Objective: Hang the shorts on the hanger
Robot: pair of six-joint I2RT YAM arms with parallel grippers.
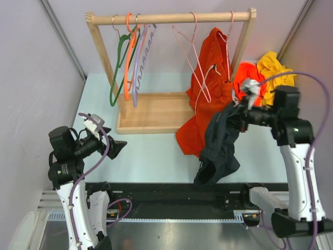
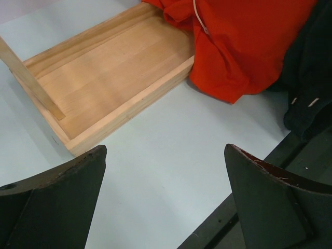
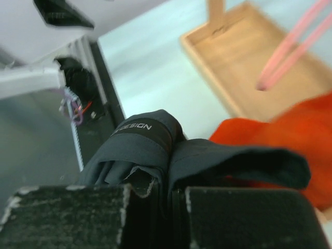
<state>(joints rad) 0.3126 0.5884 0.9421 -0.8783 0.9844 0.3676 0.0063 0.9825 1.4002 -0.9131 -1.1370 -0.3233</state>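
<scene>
The dark navy shorts (image 1: 221, 140) hang from my right gripper (image 1: 235, 115) above the table, their lower end drooping to the black strip at the table's near edge. In the right wrist view the gripper (image 3: 174, 194) is shut on bunched fabric of the shorts (image 3: 150, 142), with a lettered waistband showing. The pale-pink hanger (image 1: 191, 57) hangs empty on the wooden rail, left of and behind the shorts; part of it shows in the right wrist view (image 3: 290, 52). My left gripper (image 1: 117, 147) is open and empty over the table (image 2: 166, 171), far left of the shorts (image 2: 311, 78).
The wooden rack stands on a tray-like base (image 1: 156, 112) (image 2: 104, 78). An orange garment (image 1: 208, 78) (image 2: 249, 46) hangs from a second pink hanger and spills onto the table. A yellow garment (image 1: 273, 67) lies back right. Green, orange and lilac hangers (image 1: 130, 57) hang at the rail's left.
</scene>
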